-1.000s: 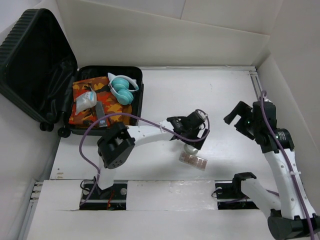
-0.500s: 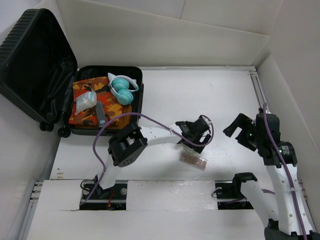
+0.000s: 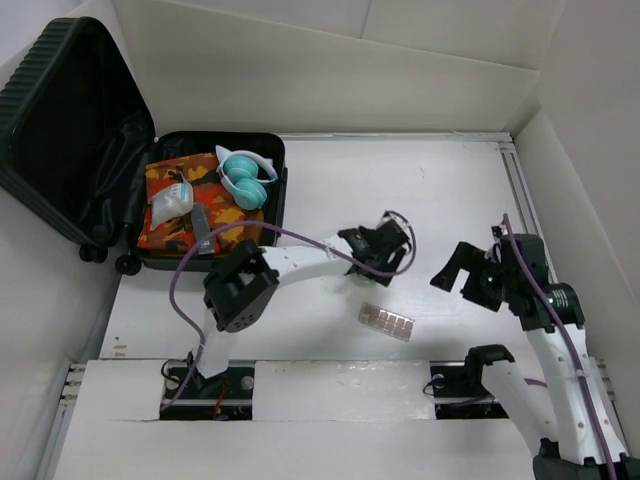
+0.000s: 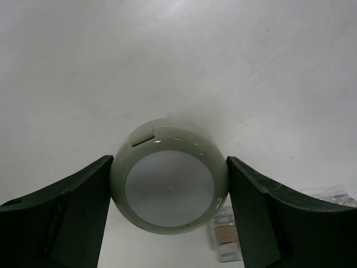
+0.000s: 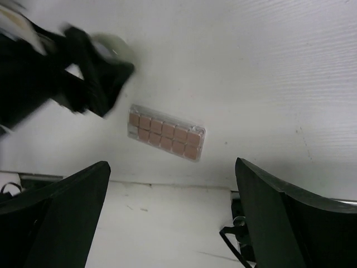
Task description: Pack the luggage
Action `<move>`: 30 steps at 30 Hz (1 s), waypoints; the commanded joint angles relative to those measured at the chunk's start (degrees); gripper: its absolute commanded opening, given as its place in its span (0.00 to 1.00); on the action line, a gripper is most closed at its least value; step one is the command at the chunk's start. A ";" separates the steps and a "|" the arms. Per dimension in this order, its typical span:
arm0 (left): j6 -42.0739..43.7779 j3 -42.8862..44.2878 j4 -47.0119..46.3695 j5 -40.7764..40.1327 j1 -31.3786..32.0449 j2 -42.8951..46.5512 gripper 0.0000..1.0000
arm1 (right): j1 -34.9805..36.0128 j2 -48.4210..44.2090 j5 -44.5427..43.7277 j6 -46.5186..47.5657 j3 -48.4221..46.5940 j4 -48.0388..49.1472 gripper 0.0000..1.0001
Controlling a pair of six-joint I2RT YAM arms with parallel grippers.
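Left tool (image 4: pixel 169 192), yours, is clamped on a round pale-green case (image 4: pixel 167 167), one finger pressed to each side. Your right tool (image 5: pixel 173 218) hangs spread wide with nothing between its fingers, at two o'clock from a blister pack (image 3: pixel 386 322) of brown squares lying flat on the white counter (image 3: pixel 440 190).

You'll find the luggage (image 3: pixel 70 120) at ten o'clock in the overhead view, open. Its base lies flat, mouth up, long axis running twelve to six, wheels at the six end. The lid stands tilted toward nine. Teal headphones (image 3: pixel 245 178) rest on an orange cloth (image 3: pixel 165 175) inside. White walls (image 3: pixel 300 70) box the counter in.
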State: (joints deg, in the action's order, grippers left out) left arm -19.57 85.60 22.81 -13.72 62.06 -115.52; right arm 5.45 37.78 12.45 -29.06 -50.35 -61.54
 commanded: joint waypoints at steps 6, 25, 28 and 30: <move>-3.97 4.13 4.35 2.45 -17.12 21.46 0.36 | 13.57 12.81 4.96 3.13 1.93 5.63 1.00; -9.51 -5.70 7.70 8.76 -44.38 40.64 0.40 | 46.13 52.39 -13.77 12.53 -17.85 5.90 1.00; -10.05 -9.40 4.28 13.35 -52.36 43.18 0.40 | 46.14 56.07 -15.00 12.54 -19.17 5.90 1.00; -10.57 -9.40 4.26 15.47 -55.02 43.89 0.40 | 46.14 57.57 -15.00 12.54 -19.17 7.39 1.00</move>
State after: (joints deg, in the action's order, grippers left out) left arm -28.67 76.36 30.87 -2.70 10.74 -75.66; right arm 51.24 94.59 -0.51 -17.89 -66.89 -55.75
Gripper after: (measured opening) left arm 0.698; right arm 0.999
